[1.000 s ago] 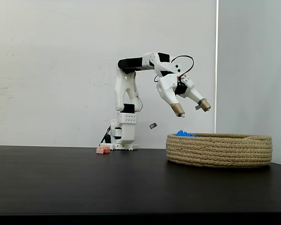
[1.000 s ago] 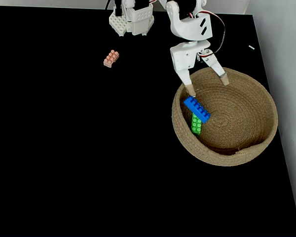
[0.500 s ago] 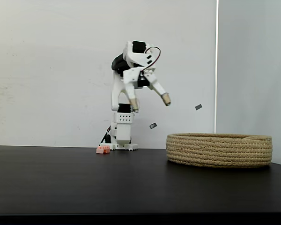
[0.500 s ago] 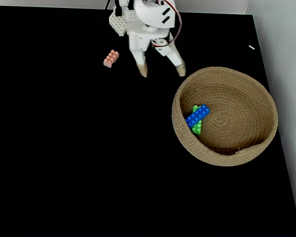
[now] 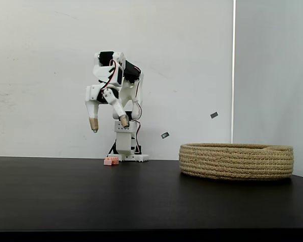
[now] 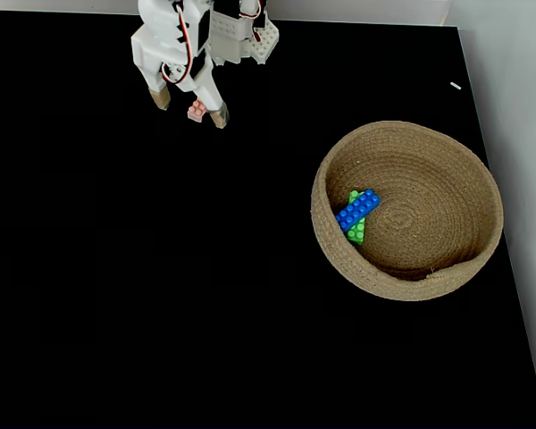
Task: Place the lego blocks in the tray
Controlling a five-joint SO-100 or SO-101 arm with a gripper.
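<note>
The tool (image 6: 189, 105) hangs above the pink brick (image 6: 196, 111) with its fingers spread wide and nothing between them. The pink brick lies on the black surface (image 6: 161, 286), well apart from the tray (image 6: 482, 188). The blue brick (image 6: 357, 207) lies across the green brick (image 6: 356, 232) inside the tray.

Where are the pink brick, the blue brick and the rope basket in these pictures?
pink brick (image 5: 110, 161): fixed side view, on its front face.
blue brick (image 6: 358, 209): fixed view from above, on its studded top.
rope basket (image 6: 482, 179): fixed view from above, on its right rim.
</note>
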